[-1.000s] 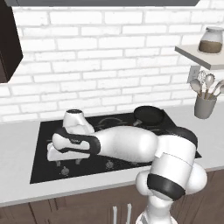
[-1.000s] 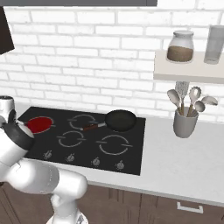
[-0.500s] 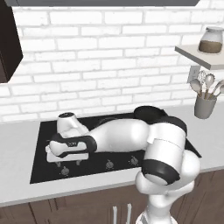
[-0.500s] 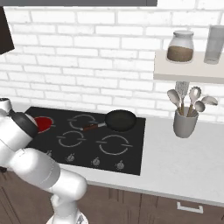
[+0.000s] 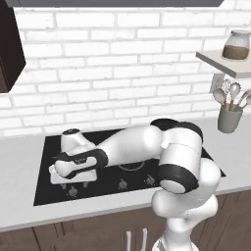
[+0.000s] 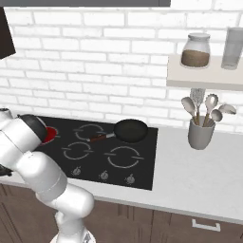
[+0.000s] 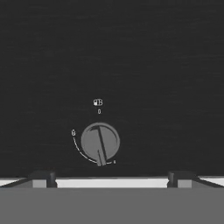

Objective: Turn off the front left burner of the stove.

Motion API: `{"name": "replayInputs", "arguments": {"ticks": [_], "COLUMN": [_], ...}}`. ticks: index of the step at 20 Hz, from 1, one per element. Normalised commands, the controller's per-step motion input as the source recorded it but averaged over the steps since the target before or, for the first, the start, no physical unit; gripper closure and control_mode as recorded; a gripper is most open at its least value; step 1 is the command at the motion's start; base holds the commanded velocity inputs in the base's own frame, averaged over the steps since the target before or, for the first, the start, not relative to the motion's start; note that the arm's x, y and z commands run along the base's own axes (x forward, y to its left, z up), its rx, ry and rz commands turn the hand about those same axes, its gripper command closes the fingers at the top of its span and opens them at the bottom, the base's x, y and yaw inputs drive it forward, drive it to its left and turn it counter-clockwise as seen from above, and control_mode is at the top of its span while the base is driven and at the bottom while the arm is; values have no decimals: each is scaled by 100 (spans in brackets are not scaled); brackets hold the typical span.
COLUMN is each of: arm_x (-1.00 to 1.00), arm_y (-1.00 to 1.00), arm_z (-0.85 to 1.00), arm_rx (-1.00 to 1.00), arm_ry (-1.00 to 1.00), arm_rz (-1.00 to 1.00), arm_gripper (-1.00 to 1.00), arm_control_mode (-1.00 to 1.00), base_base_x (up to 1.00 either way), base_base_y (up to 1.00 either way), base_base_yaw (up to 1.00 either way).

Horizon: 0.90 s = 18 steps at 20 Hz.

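Hovering over the stove (image 5: 201,152) at its front left corner, hand (image 7: 111,178) spread wide, holding nothing, knob (image 7: 100,143) ahead of fingertips, pointer near 6 o'clock, front left burner (image 6: 49,135) glowing red, pan (image 6: 130,130) at back right.

From your right-side camera, the front left burner (image 6: 50,135) glowed red at the stove (image 6: 142,163) edge behind the white arm (image 6: 33,166), a black pan (image 6: 131,130) sat on the rear right ring, three knobs (image 6: 103,175) showed in front.
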Motion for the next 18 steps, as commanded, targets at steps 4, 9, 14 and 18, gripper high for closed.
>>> {"name": "replayInputs", "arguments": {"ticks": [4, 9, 14, 18], "arm_x": [0, 14, 28, 13], "arm_y": [10, 5, 0, 7], "arm_z": [-24, -20, -16, -6], "arm_rx": [0, 0, -2, 0], "arm_ry": [0, 0, 0, 0], "arm_rz": [0, 0, -1, 0], "arm_gripper": [-100, -100, -100, -100], "arm_control_mode": [-100, -100, -100, -100], "base_base_x": [0, 0, 0, 0], "base_base_y": [0, 0, 0, 0], "base_base_yaw": [0, 0, 0, 0]}}
